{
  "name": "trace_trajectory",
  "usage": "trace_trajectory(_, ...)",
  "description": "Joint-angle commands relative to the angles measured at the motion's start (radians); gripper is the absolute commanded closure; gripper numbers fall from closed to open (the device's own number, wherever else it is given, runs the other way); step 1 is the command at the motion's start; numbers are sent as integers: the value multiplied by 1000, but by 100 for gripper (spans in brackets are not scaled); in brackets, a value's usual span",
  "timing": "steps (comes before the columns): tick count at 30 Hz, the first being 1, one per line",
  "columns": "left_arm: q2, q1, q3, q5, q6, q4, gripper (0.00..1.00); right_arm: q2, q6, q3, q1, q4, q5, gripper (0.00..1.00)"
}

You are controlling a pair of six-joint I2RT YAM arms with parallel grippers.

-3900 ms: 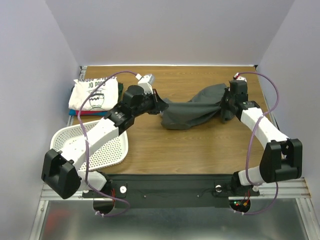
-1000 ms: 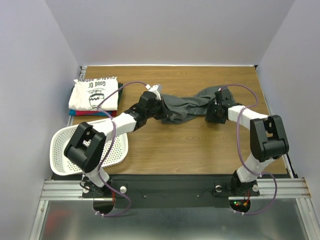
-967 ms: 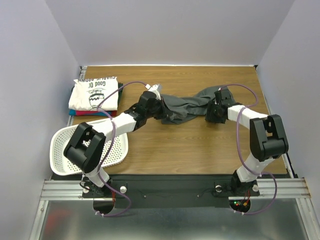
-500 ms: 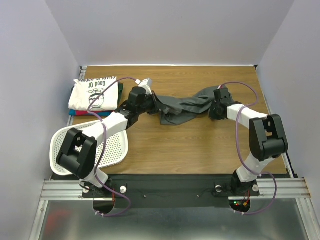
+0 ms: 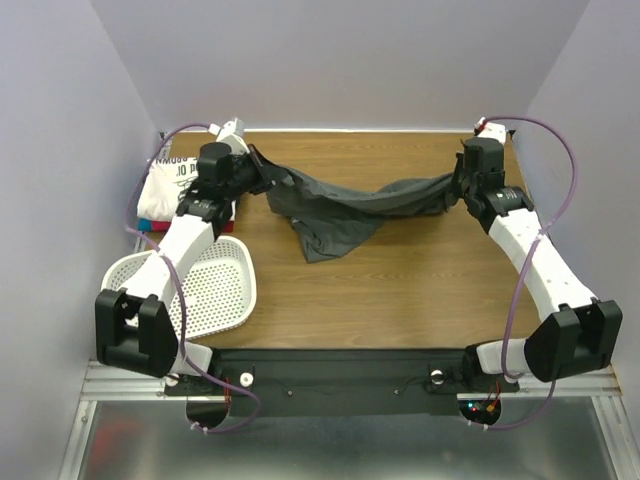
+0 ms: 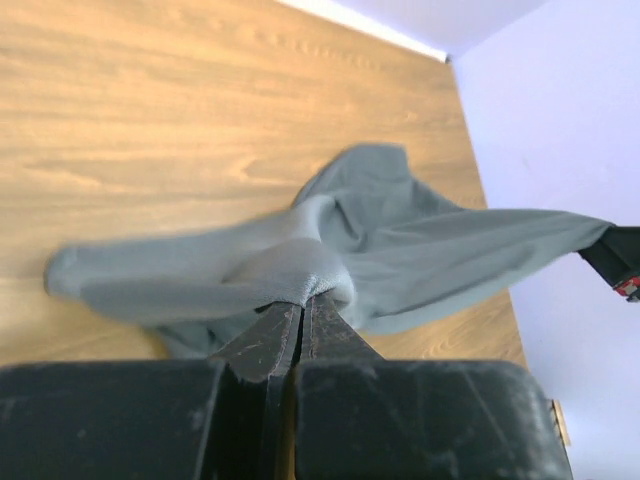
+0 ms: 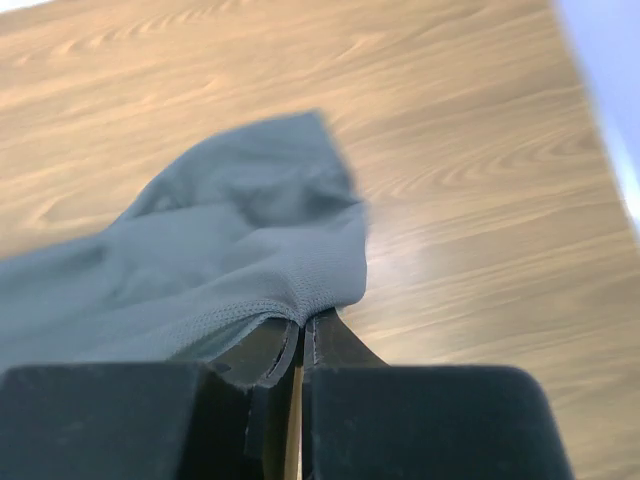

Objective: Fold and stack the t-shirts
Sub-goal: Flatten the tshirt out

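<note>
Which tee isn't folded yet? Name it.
The grey tee, held stretched out, unfolded; the white printed tee lies folded atop the stack.

1. This is looking like a robotics lab, with a test bench rather than a household room filling the frame
2. A left arm and a right arm, both white and black, are rising from a black base plate at the lower centre, with purple cables looping off them
3. Aluminium rails are running along the bottom edge, and small red and green lights are glowing at the lower right
4. Plain lavender panels are boxing in the wooden table on the left, back and right
5. Staged props are sitting on it: a charcoal t-shirt hanging between the arms, folded t-shirts at the upper left, a perforated basket at the lower left
</note>
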State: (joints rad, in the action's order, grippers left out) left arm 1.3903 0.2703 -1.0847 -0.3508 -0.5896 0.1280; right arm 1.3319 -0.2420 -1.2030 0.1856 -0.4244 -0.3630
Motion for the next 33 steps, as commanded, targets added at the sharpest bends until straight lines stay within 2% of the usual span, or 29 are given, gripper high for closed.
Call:
trace_trajectory(1,-91,-81,-58,-69,39,-24,97,-25,66,-88,6,-80,-157,100)
trace_trajectory(7,-143,-181,-112,-135,51,-67,97,-99,101,-170,5,-128,-211,100)
trace_trajectory(14,-160,-194,-144,-263,16,-54,97,-171,104,-216,5,-200,-222,100)
trace_trajectory(20,-183,-194,-289,-341,-18,-57,97,-223,115,-349,5,-252,-206,100)
trace_trajectory(27,-234,-194,-469,-396,-18,-120,97,-258,136,-484,5,-281,-82,100)
trace_trajectory(33,-368,-194,-503,-402,-3,-205,97,-344,129,-552,5,-316,39,100)
